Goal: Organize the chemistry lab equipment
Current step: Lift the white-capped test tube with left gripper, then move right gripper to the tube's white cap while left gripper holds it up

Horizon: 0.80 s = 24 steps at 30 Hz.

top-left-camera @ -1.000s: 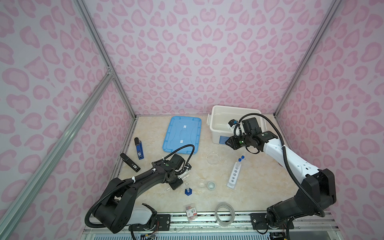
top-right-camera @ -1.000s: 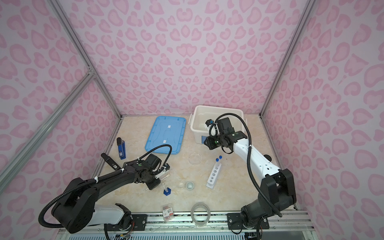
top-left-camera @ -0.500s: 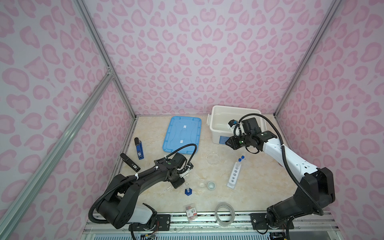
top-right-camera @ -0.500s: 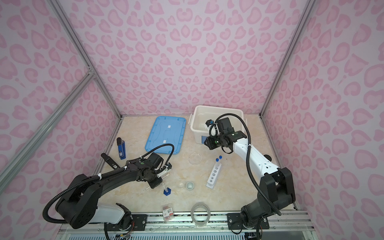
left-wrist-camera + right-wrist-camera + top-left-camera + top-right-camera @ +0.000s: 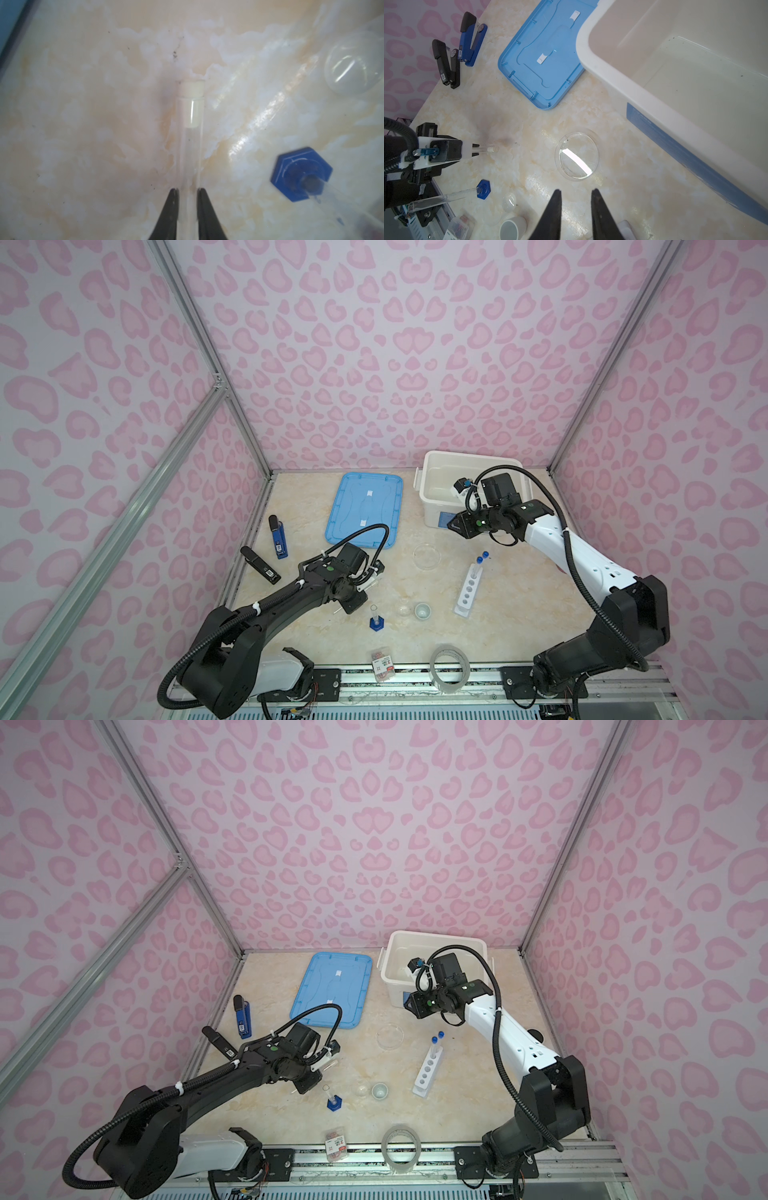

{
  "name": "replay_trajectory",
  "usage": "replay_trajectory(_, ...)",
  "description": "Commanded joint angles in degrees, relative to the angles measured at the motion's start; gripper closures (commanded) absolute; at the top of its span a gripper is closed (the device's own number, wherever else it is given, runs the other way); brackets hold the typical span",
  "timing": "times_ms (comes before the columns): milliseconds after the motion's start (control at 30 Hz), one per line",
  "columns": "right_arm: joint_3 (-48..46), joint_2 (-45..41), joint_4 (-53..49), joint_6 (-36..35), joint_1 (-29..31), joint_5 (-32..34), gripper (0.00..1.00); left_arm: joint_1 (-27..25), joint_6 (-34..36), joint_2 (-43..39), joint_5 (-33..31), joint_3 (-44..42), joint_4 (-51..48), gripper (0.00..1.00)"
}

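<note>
Clear and white-capped, the test tube (image 5: 190,133) is pinched near its middle by your left gripper (image 5: 188,190) and juts straight out of the jaws, roughly level with the table. The white rack (image 5: 468,591) lies well off to that gripper's right, with 2 blue-capped tubes (image 5: 481,558) at its far end, so you will likely need to tip the tube upright. Your right gripper (image 5: 576,192) hangs empty, jaws apart, near the petri dish (image 5: 577,155).

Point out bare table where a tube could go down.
Widest bare marble: between the rack and the right arm's base. Smaller patch between blue lid, petri dish and bin. Crowded around cylinder, glass dish and cup.
</note>
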Motion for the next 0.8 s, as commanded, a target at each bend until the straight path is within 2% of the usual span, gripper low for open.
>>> replay_trajectory(0,1.2,0.8,-1.9,-0.2,0.9,-1.4,0.72,1.2,0.8,-3.0,1.8,1.4,1.8,0.93)
replay_trajectory(167,3.6,0.7,-4.2,-1.6,3.3,-2.1,0.67,3.5,3.2,-6.7,5.7,4.6,6.0,0.93)
replay_trajectory(300,4.6,-0.2,-4.7,-3.4,6.0,-5.8,0.56,3.6,5.0,-5.4,12.1,8.0,10.3,0.93)
replay_trajectory(367,5.1,-0.3,-5.4,-3.9,7.3,-5.4,0.52,3.6,5.5,-4.3,14.7,9.8,11.4,0.93)
replay_trajectory(567,6.3,-0.6,-7.4,-3.3,8.7,-2.9,0.49,3.7,6.6,-3.3,18.9,10.4,15.4,0.94)
replay_trajectory(767,7.3,-0.8,-7.4,-2.7,10.0,-3.8,0.47,3.7,6.0,-3.5,21.6,9.7,18.8,0.94)
